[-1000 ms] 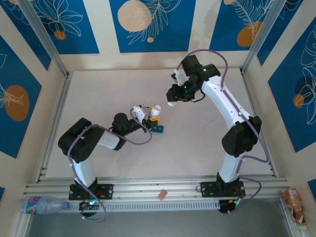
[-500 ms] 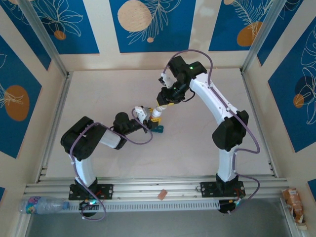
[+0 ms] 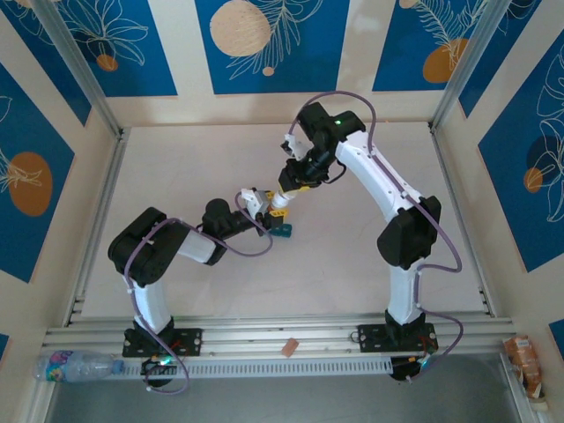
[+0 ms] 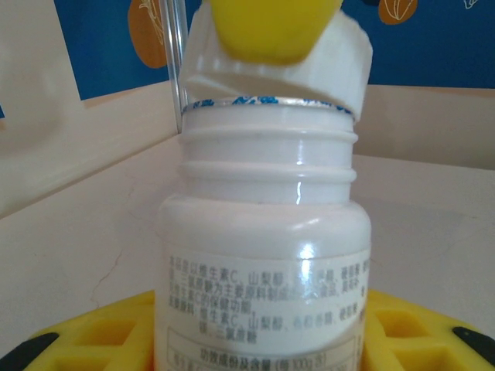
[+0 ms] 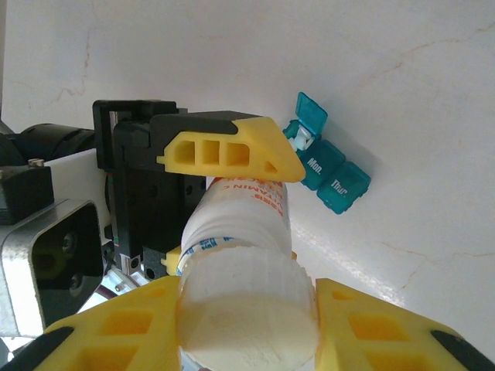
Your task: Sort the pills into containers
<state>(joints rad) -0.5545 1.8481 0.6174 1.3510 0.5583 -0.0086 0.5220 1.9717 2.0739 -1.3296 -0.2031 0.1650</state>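
Observation:
My left gripper (image 3: pixel 267 211) is shut on a small white bottle (image 3: pixel 277 205) with an orange-red band, held well above the table. In the left wrist view the bottle (image 4: pixel 263 255) stands between the yellow fingers (image 4: pixel 100 332). My right gripper (image 3: pixel 288 192) is shut on the white ribbed cap (image 5: pixel 247 309), which sits tilted on the bottle's mouth (image 4: pixel 267 104). The containers (image 3: pixel 282 231), a teal strip (image 5: pixel 329 166), lie on the table just in front of the bottle, one end lid flipped open. The pills are hidden.
White tabletop (image 3: pixel 352 264) walled by blue-and-cream panels with aluminium posts. On the front rail lie a plastic water bottle (image 3: pixel 75 363), a small brown scrap (image 3: pixel 288 346) and a packet (image 3: pixel 524 361). Both arms meet near the table's middle.
The right arm swung left and down from the back, bringing the cap onto the bottle's mouth. The left arm and the bottle barely moved.

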